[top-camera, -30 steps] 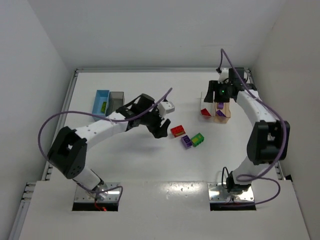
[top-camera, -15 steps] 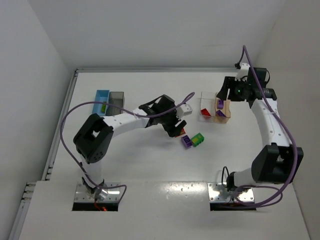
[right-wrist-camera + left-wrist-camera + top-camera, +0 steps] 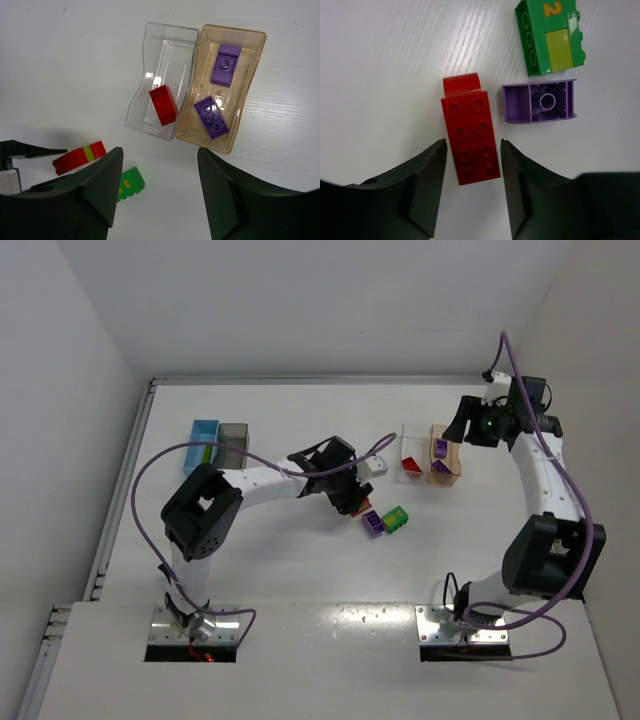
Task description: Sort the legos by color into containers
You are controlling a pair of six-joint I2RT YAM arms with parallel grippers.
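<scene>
In the left wrist view a red lego (image 3: 470, 135) lies flat on the table. My left gripper (image 3: 472, 157) is open and straddles the brick's near end, with a thin gap on each side. Beside it lie a purple lego (image 3: 540, 101), hollow side up, and a green lego (image 3: 550, 37). My right gripper (image 3: 159, 160) is open and empty, held high by the tan container's right side. The clear container (image 3: 137, 100) holds a red brick (image 3: 164, 105). The tan container (image 3: 247, 75) next to it holds two purple bricks (image 3: 211, 117).
A light blue container (image 3: 204, 426) and a dark grey container (image 3: 233, 435) stand side by side at the back left. The purple lego (image 3: 372, 524) and the green lego (image 3: 396, 519) sit just right of my left gripper (image 3: 352, 498). White walls enclose the table.
My left arm has swung right and come down over the red lego, and its jaws have narrowed. My right gripper has drawn back to the right, away from the tan container.
</scene>
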